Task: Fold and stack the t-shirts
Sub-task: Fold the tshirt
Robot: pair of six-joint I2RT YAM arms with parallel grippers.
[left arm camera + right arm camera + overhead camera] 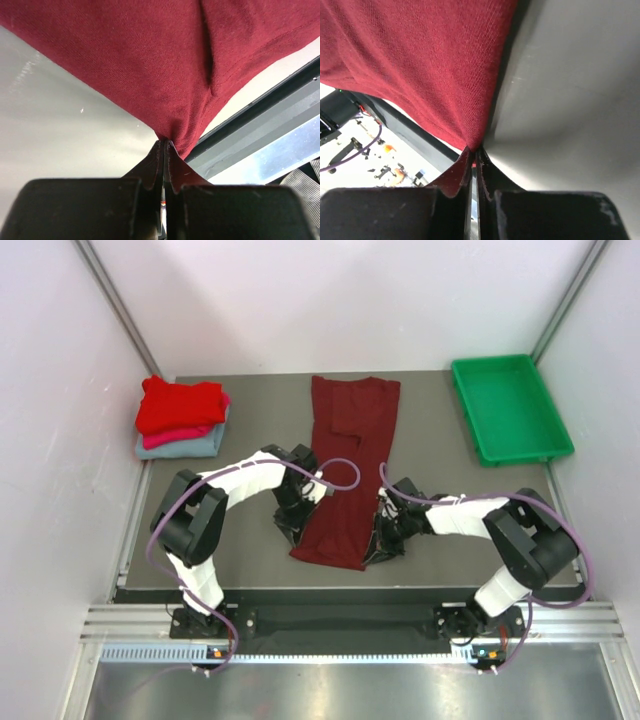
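From above, the near corners of the maroon shirt [348, 455] show just past the fingertips of the left gripper [293, 530] and right gripper [385, 545]. In the far-left stack, the red shirt [178, 405] covers most of the pink shirt [178, 437] and grey shirt [180, 449]; only their edges show. In both wrist views the maroon shirt runs off the top and side edges, and the finger bodies are cut off at the bottom. The clutter [370, 165] at the left of the right wrist view is too small and glary to make out.
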